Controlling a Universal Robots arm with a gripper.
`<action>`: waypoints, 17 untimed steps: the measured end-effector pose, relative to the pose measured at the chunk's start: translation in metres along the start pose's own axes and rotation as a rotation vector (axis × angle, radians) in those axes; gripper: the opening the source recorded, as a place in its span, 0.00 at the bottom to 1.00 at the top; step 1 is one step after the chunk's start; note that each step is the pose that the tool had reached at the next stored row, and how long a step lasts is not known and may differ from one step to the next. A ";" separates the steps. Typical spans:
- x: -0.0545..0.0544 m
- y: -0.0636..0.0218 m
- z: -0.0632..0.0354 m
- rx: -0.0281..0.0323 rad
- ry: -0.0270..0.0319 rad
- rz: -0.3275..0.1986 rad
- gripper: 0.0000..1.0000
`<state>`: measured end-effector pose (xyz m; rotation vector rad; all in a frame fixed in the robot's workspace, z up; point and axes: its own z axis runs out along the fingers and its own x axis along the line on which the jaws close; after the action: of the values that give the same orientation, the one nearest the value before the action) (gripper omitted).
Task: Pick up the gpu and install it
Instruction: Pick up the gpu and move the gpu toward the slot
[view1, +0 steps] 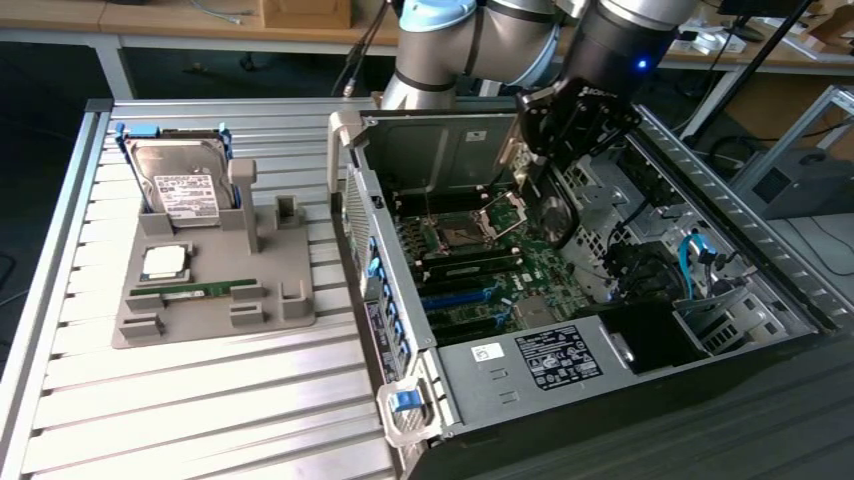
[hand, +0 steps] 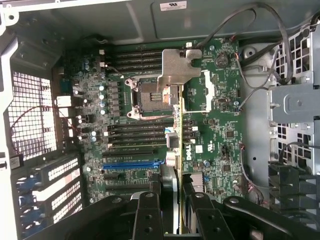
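Now | hand (hand: 172, 202) grips gpu (hand: 175, 70) edge-on | its faces hidden | over motherboard (hand: 220, 140)

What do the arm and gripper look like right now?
The arm is silver-grey tubing with a light blue joint cap and a black wrist section showing a small blue light. The gripper is black, its linkage fingers dotted with round pivots.

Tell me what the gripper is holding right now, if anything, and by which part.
The gripper holds the gpu, clamped across its two flat faces at the end away from its silvery bracket.
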<state>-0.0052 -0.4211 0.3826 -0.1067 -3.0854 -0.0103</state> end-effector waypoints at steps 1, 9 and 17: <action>0.000 0.0000 0.0010 0.0000 0.0000 0.000 0.27; 0.000 0.0000 0.0055 0.0001 0.0000 0.000 0.27; -0.001 -0.0001 0.0096 0.0000 0.0000 0.000 0.27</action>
<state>-0.0052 -0.4211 0.3729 -0.1067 -3.0854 -0.0103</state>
